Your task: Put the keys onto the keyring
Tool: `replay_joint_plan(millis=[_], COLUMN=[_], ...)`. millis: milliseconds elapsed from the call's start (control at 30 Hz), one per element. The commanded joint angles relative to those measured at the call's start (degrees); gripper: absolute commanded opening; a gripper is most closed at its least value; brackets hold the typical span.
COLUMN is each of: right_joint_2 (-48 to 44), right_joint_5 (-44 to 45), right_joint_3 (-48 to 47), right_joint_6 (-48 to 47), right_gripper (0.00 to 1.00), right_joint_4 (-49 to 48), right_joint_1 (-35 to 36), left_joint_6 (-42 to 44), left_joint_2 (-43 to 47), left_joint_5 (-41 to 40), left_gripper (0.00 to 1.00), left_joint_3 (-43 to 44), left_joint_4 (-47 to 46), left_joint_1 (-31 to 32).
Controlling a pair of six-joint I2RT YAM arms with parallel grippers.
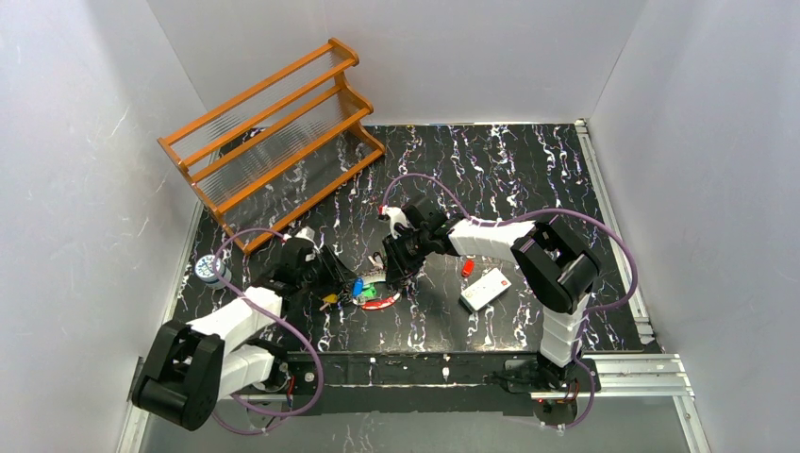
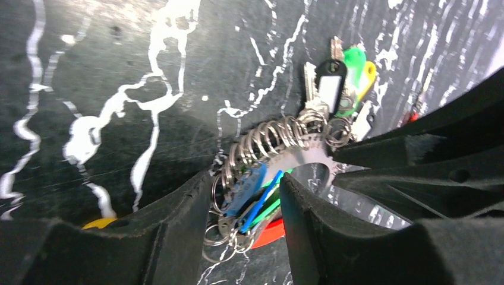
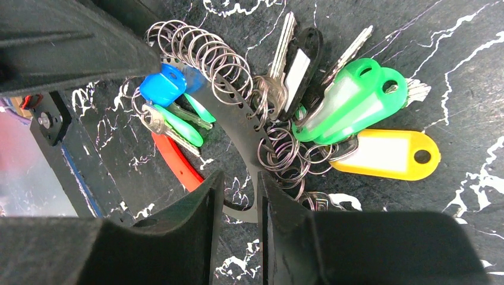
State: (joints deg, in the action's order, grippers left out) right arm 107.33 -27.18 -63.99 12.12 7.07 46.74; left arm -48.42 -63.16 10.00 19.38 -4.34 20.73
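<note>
The left gripper (image 2: 241,228) straddles the bunch from the left. Its black fingers stand part-way apart with key heads and small rings between them; whether they press on anything I cannot tell. The right gripper (image 3: 241,231) meets it from the far right, jaws drawn narrow onto one end of the keyring (image 3: 238,133).

Both work near the middle of the table (image 1: 528,170), a little toward the near edge, with open marbled top running to the far and right edges. An orange rack (image 1: 274,132) fills the far left corner. A white box (image 1: 484,288) lies toward the near right, with a loose red key (image 1: 467,268) just beside it.

The keyring is a flat, perforated metal arc strung with many thin wire split rings. The keys (image 3: 279,65) fan off it: silver blades, a blue plastic head (image 3: 163,86), green tags (image 3: 350,98) and a yellow tag (image 3: 386,155) with label windows.
</note>
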Motion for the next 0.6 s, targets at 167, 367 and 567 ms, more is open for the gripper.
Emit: replay_joint_plan(millis=[167,367,567], right_joint_2=[0.8,0.7,-0.1], right_joint_5=[-0.8,-0.7,-0.6], right_joint_3=[-1.6,-1.6,-1.6], right_joint_6=[0.3,0.3,0.3], right_gripper=[0.35,0.35,0.35], right_joint_4=[-0.8,-0.9,-1.2], right_joint_1=[0.3,0.3,0.2], left_joint_6=[-8.3,-8.0,-8.2], left_joint_2=[-2.6,1.3,4.4], left_joint_5=[10.0,9.3,9.0], left_gripper=[0.44,0.42,0.40], left_joint_3=[-3.2,0.1,-1.1], left_joint_4=[-11.9,-12.2,-14.3], left_joint_1=[0.3,0.3,0.3])
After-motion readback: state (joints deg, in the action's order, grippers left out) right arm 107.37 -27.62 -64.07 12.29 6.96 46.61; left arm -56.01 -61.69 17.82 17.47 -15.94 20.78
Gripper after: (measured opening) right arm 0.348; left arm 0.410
